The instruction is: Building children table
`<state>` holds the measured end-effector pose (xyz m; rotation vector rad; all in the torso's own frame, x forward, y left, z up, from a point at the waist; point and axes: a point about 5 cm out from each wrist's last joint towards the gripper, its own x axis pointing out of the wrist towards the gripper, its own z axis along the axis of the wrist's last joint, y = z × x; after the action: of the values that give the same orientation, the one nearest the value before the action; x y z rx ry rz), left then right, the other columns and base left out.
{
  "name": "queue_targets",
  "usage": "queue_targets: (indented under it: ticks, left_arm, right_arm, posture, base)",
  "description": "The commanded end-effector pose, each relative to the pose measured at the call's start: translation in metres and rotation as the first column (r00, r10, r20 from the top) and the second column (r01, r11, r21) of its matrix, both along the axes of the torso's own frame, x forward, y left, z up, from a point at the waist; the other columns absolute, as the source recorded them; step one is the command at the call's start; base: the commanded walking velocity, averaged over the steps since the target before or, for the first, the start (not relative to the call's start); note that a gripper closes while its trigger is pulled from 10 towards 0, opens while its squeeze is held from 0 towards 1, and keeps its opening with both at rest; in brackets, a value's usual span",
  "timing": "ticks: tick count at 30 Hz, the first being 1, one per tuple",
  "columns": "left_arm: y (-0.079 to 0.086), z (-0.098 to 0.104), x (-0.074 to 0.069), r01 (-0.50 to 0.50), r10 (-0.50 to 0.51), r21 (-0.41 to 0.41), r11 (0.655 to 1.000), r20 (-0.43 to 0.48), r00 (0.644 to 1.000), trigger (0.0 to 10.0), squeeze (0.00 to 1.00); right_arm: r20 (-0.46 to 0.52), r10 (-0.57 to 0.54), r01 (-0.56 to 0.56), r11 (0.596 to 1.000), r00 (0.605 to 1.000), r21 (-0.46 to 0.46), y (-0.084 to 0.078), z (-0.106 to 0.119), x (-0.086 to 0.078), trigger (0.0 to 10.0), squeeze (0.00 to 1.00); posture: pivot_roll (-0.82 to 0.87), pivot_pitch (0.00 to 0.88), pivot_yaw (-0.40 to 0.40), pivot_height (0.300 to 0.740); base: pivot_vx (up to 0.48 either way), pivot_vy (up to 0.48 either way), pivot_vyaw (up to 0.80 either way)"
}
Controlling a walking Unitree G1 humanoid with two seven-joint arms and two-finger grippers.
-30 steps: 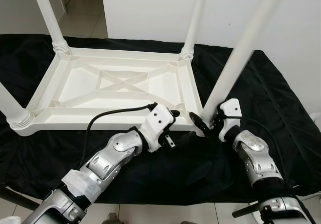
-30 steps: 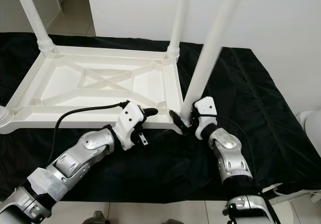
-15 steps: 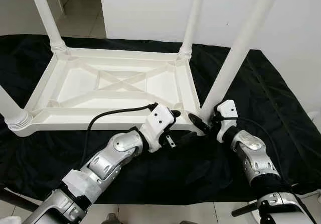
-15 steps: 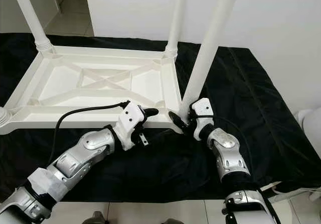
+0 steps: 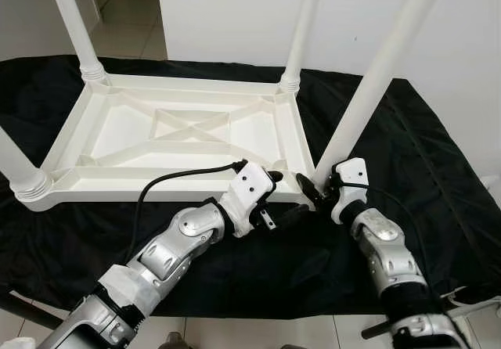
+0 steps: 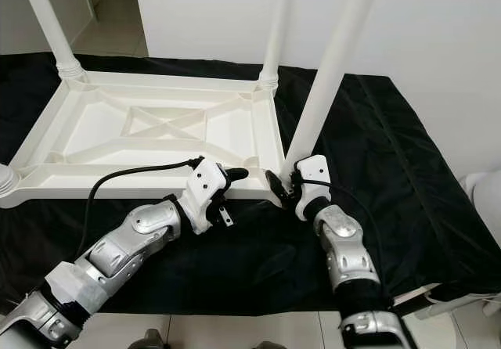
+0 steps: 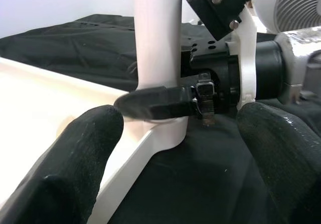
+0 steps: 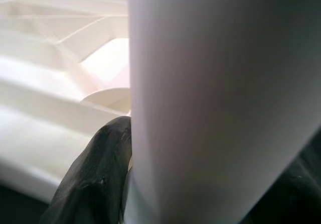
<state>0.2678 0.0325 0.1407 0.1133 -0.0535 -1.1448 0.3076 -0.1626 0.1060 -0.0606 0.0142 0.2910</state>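
White table top [image 5: 180, 134] lies upside down, fourth leg [image 5: 368, 83] tilted at its corner

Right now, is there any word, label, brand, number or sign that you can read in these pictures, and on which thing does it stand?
None: no readable text stands on anything.
The white table top, its white leg held by the right gripper, the black cloth and the left gripper are all plain, with no print or label to make out.
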Motion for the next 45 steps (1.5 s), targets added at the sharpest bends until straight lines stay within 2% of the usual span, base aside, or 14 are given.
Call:
queue_targets:
  ticks: [1,4,10,11,15,20,21,29,30,31,32,37,39,45]
  left_arm:
    - [-0.005,-0.002,-0.013,0.242,-0.241,0.028,0.97,-0.012,0.97,10.0,0.0]
    - [-0.005,-0.002,-0.014,0.247,-0.247,0.029,0.969,-0.013,0.969,10.0,0.0]
    - [-0.005,-0.002,-0.014,0.249,-0.249,0.031,0.968,-0.013,0.969,10.0,0.0]
    - [-0.005,-0.002,-0.014,0.251,-0.251,0.031,0.967,-0.012,0.968,10.0,0.0]
    - [-0.006,-0.002,-0.014,0.26,-0.26,0.033,0.965,-0.011,0.966,10.0,0.0]
    - [-0.006,-0.002,-0.014,0.266,-0.266,0.037,0.963,-0.01,0.964,10.0,0.0]
    - [-0.005,-0.002,-0.014,0.266,-0.266,0.039,0.963,-0.009,0.964,10.0,0.0]
    - [-0.004,-0.002,-0.014,0.259,-0.259,0.04,0.965,-0.007,0.966,10.0,0.0]
    - [-0.004,-0.002,-0.014,0.257,-0.257,0.041,0.966,-0.007,0.966,10.0,0.0]
    - [-0.004,-0.002,-0.014,0.257,-0.257,0.041,0.966,-0.007,0.966,10.0,0.0]
    - [-0.004,-0.002,-0.014,0.255,-0.255,0.041,0.966,-0.006,0.967,10.0,0.0]
    - [-0.004,-0.001,-0.012,0.252,-0.252,0.041,0.967,-0.002,0.968,10.0,0.0]
    - [-0.005,0.0,-0.01,0.251,-0.251,0.04,0.967,0.002,0.968,10.0,0.0]
    - [-0.006,0.001,-0.008,0.251,-0.251,0.038,0.967,0.006,0.968,10.0,0.0]
  right_arm:
    - [-0.08,-0.131,0.135,0.99,0.988,0.041,-0.005,-0.012,-0.005,10.0,0.0]
    - [-0.132,-0.374,0.385,0.92,0.918,0.069,0.004,-0.02,-0.015,10.0,0.0]
    - [-0.14,-0.46,0.471,0.881,0.877,0.051,0.012,-0.023,-0.021,10.0,0.0]
    - [-0.153,-0.491,0.503,0.863,0.858,0.053,0.02,-0.024,-0.024,10.0,0.0]
    - [-0.158,-0.465,0.482,0.871,0.871,0.092,0.034,-0.02,-0.025,10.0,0.0]
    - [-0.123,-0.434,0.447,0.888,0.892,0.108,0.034,-0.013,-0.025,10.0,0.0]
    - [-0.104,-0.423,0.433,0.893,0.9,0.12,0.032,-0.01,-0.026,10.0,1.0]
    - [-0.053,-0.368,0.372,0.917,0.928,0.142,0.022,-0.006,-0.033,10.0,1.0]
    - [-0.039,-0.328,0.331,0.934,0.944,0.133,0.015,-0.006,-0.035,10.0,0.3]
    - [-0.039,-0.328,0.331,0.934,0.944,0.133,0.015,-0.006,-0.035,10.0,0.3]
    - [-0.021,-0.291,0.292,0.949,0.956,0.121,0.008,-0.005,-0.035,10.0,0.0]
    - [0.012,-0.174,0.173,0.982,0.985,0.075,-0.005,-0.002,-0.033,10.0,0.0]
    - [0.057,-0.022,0.022,1.0,0.998,-0.003,-0.016,0.006,-0.024,10.0,0.0]
    - [0.078,0.079,-0.076,0.996,0.994,-0.039,-0.018,0.013,-0.014,10.0,0.0]
  posture:
    - [0.0,0.0,-0.056,0.74]
    - [0.0,0.0,-0.059,0.74]
    - [0.0,0.0,-0.058,0.74]
    - [0.0,0.0,-0.057,0.74]
    - [0.0,0.0,-0.051,0.74]
    - [0.0,0.0,-0.052,0.74]
    - [0.01,0.0,-0.052,0.74]
    - [0.01,0.0,-0.059,0.74]
    - [0.01,0.0,-0.06,0.74]
    - [0.01,0.0,-0.06,0.74]
    - [0.01,0.0,-0.06,0.74]
    - [0.01,0.0,-0.055,0.74]
    - [0.01,0.0,-0.049,0.74]
    - [0.01,0.0,-0.042,0.74]
  base:
    - [0.0,0.0,0.0]
    - [0.0,0.0,0.0]
    - [0.0,0.0,0.0]
    - [0.0,0.0,0.0]
    - [0.0,0.0,0.0]
    - [0.0,0.0,0.0]
    - [0.0,0.0,0.0]
    - [0.0,0.0,0.0]
    - [0.0,0.0,0.0]
    - [0.0,0.0,0.0]
    - [0.0,0.0,0.0]
    - [0.0,0.0,0.0]
    - [0.0,0.0,0.0]
    - [0.0,0.0,0.0]
